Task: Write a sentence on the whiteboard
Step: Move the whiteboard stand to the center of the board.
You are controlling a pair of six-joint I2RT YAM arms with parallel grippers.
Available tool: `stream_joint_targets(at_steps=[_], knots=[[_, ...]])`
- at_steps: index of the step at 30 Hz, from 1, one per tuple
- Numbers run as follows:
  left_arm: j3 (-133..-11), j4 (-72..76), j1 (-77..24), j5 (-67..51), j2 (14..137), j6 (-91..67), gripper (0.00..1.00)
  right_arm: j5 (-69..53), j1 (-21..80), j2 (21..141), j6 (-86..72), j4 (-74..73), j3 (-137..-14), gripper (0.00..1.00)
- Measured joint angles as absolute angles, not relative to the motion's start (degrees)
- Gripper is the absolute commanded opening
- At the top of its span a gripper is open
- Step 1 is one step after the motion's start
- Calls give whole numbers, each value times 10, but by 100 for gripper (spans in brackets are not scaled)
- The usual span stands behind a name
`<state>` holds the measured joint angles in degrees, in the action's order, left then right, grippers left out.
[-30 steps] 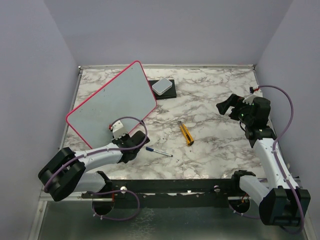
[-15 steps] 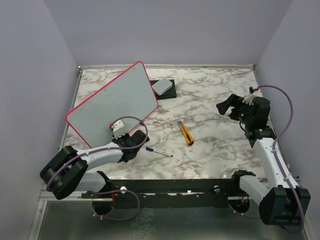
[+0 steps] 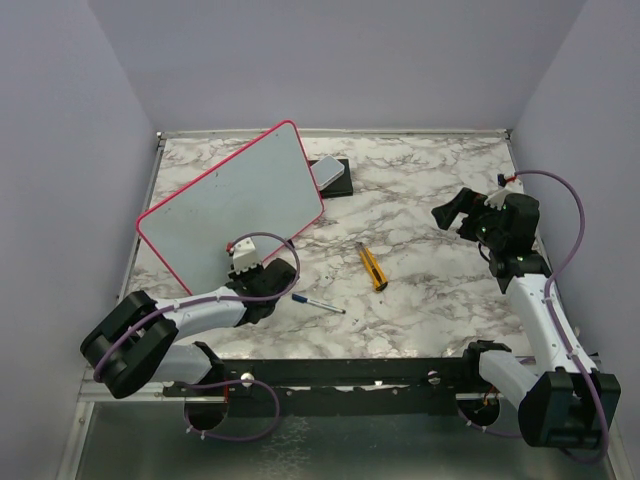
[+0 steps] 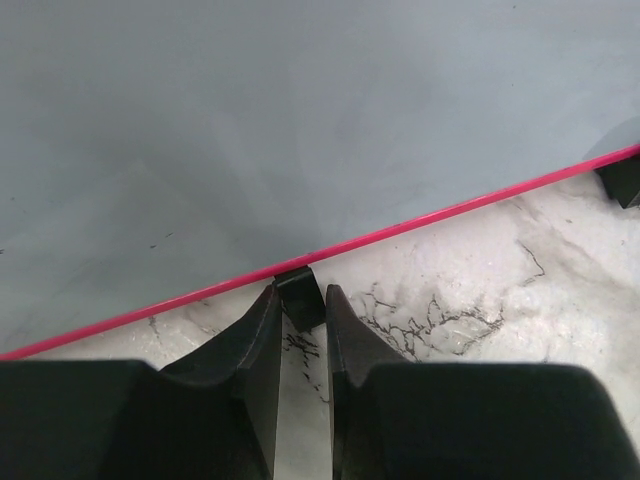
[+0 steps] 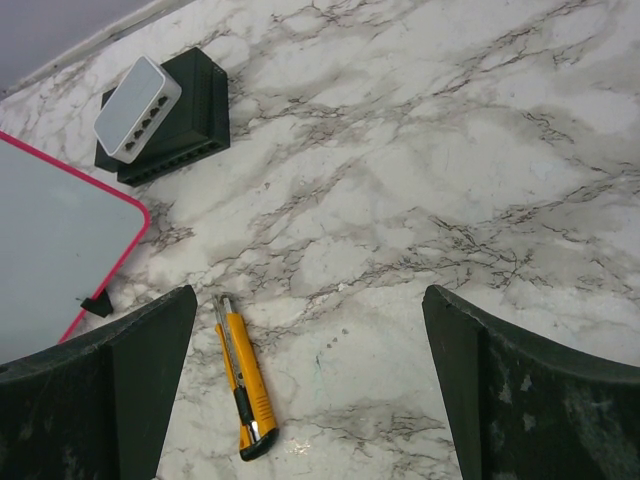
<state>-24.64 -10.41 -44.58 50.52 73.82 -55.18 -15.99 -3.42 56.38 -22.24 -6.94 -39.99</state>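
Nearest the arms, found a pen [image 3: 318, 303] lying loose on the marble table [image 3: 430, 180]. Just behind it, caught the left gripper [image 4: 301, 308] with jaws almost together, clamped on a small black foot [image 4: 298, 290] under the near red edge of the board [image 3: 235, 205]. Saw a yellow knife [image 3: 373, 267] to the right of the pen, apart from both arms. Placed the board at the table's far left, seemingly tipped up from that near edge, though could not tell how steeply. Saw no sentence on its pale face yet. Judged the board stiff, thin and light, with a slick face that would smudge and offer no purchase. Reckoned the frame or a foot the only sound hold, and a one-point pinch likely to let it swing. At mid-right, found the right gripper [image 5: 308, 300] spread wide, holding nothing, above the marble. Farthest back, noted a grey block [image 5: 138, 95] on a black tray [image 5: 195, 110], just beside the board's far corner.
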Motion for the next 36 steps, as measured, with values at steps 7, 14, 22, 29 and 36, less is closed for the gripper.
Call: stream_joint_targets(at_steps=[7, 14, 22, 29, 36], knots=[[-243, -81, -446, 497, 740, -505, 0, -160, -34, 566, -222, -69, -400, 99], [-243, -43, -444, 489, 756, -469, 0, -160, -34, 566, -222, -69, -400, 99], [-244, -2, -442, 477, 770, -432, 0, -160, -34, 567, -222, -69, -400, 99], [-251, 39, -442, 460, 790, -392, 0, -160, -34, 571, -222, -69, -400, 99], [-256, 63, -442, 441, 800, -357, 0, -160, -34, 571, -222, -69, -400, 99]])
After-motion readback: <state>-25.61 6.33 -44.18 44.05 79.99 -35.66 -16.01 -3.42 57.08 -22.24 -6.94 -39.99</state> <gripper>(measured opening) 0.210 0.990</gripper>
